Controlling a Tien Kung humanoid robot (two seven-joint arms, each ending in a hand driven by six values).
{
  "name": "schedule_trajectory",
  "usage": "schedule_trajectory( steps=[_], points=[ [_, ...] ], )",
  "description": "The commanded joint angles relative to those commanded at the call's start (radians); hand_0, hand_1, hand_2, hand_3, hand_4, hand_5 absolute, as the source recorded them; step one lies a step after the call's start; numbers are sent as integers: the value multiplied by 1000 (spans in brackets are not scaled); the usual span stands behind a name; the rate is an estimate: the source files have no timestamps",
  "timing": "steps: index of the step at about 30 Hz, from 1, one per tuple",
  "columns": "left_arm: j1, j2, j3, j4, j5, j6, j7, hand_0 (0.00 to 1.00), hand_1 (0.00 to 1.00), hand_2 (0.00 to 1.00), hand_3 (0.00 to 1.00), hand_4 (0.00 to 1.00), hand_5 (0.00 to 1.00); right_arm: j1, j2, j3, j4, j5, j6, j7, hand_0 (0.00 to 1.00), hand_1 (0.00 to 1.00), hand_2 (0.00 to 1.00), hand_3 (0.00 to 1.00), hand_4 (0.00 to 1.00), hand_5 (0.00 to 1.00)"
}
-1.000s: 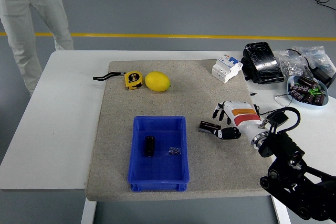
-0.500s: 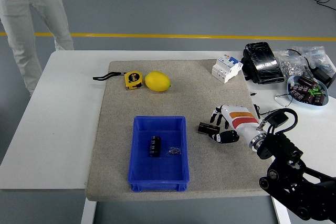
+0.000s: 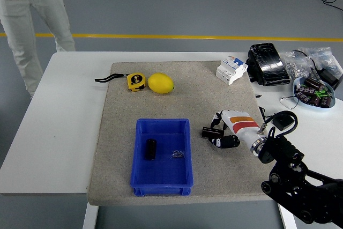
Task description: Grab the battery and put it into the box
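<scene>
Head view: I am watching my right hand (image 3: 225,132) working on the gray mat (image 3: 177,95) that covers the middle of the desk (image 3: 64,132). Over the last second it has been creeping left, from a spot well right of the blue box (image 3: 161,156) to one noticeably nearer its right wall. The fingers (image 3: 218,142) are curling narrowly around the battery (image 3: 211,131), a short dark cylinder lying roughly level, its left end sticking out toward the box. It is sitting just right of the box, and I cannot tell whether it is lifted clear of the mat or sliding along it.

Inside the box, a second dark cylinder (image 3: 150,149) has been changing its angle and place from frame to frame, so I judge it is rolling loose on the floor of the box, beside a small glinting metal bit (image 3: 178,154). For the task, the grasp is under way and the release over the box is not yet done.

My left arm is not showing anywhere. A person in pale trousers (image 3: 32,20) is standing at the far left corner, hands out of sight.

On writing: the yellow tape measure (image 3: 135,81) next to the lemon (image 3: 160,83) carries a label too small to read, and the white breaker (image 3: 231,69) at the far right shows nothing legible either.
</scene>
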State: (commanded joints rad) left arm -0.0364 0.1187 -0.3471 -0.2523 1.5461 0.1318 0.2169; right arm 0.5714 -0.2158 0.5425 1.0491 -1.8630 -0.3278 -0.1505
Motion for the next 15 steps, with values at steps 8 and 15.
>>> schedule_trajectory(
  steps=[8,15],
  points=[
    [-2,0,-2,0,5,-2,1,722,700,741,678,709,672,0,7,-20,-2,-9,-25,5,308,436,525,505,809,310],
    [-3,1,0,-1,3,-3,0,722,699,741,678,707,669,4,9,-31,-17,-12,-50,9,251,407,487,495,797,293]
  ],
)
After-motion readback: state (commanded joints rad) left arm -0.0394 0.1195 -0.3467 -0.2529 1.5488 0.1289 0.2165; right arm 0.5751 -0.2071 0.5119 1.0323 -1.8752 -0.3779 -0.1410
